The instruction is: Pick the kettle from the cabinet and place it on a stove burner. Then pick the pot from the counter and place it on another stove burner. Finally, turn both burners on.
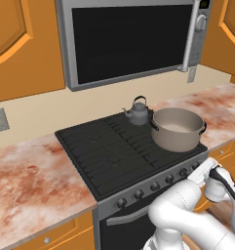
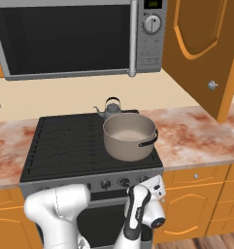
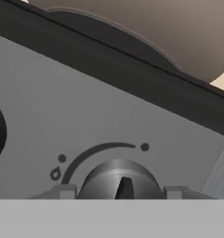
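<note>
we see the microwave (image 1: 131, 41) cut off along the top of both base views, and the orange cabinet door (image 2: 206, 53) standing ajar at the right, also cut by the frame. the bench (image 1: 33, 178) of marbled stone runs off both sides, so its ends are out of sight.

the stove burners (image 1: 114, 151) fill the middle. the pot (image 1: 177, 128) sits on the front right grate, upright, its far handle hard to make out in the right base view. the kettle (image 1: 137, 112) stands on the back right burner just behind the pot; from the right the pot's rim hides its lower body, leaving the loop handle, lid and spout. we cannot tell whether the two touch.

below the grates a row of dark knobs (image 1: 153, 186) lines the steel front. the arm's white links cover the oven door under them, and from the left the last knob on the right still shows just above the hand.

the hand (image 3: 120, 191) is low at the stove front. in the hand view its two fingertips (image 3: 62, 190) stand apart, one on each side of a single knob (image 3: 119, 179), close beside it; whether they press on it we cannot tell, since the grey band cuts off their lower parts. above the knob we see an arc marking and a flame symbol, then the cooktop's black edge and the pot's blurred underside.
</note>
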{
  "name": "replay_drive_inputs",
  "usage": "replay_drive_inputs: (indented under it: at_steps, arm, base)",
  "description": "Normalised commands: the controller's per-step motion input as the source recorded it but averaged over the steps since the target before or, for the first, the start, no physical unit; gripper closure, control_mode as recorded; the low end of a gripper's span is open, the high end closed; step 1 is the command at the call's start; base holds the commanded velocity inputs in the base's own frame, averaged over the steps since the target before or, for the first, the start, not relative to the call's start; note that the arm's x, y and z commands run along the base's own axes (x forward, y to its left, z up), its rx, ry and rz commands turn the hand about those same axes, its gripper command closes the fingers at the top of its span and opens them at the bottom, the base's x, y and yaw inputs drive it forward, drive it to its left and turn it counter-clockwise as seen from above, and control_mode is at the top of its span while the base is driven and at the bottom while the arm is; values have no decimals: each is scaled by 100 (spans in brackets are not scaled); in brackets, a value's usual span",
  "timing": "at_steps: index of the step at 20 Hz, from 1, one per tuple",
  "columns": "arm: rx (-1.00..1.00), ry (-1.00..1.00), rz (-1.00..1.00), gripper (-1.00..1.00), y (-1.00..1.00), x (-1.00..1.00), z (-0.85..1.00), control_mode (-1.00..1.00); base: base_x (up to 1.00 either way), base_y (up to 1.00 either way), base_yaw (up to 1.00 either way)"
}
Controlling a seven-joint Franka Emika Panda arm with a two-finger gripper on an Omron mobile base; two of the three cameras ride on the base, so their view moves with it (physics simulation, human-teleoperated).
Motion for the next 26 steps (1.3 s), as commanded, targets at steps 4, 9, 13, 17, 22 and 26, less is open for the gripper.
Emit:
replay_drive_inputs:
  at_steps: [4, 9, 13, 17, 22, 26]
  arm:
    - [-34, 0, 0, 100, 0, -7, 0, -100]
    - [-33, 0, 0, 100, 0, -9, 0, -100]
    - [-32, 0, 0, 100, 0, -10, 0, -100]
    - [-31, 0, 0, 100, 0, -10, 0, -100]
    - [-28, 0, 0, 100, 0, -10, 0, -100]
    - [-28, 0, 0, 100, 0, -10, -1, -100]
  base:
    - [0, 0, 0]
    - [0, 0, 0]
    - [0, 0, 0]
    - [0, 0, 0]
    - [0, 0, 0]
    - [0, 0, 0]
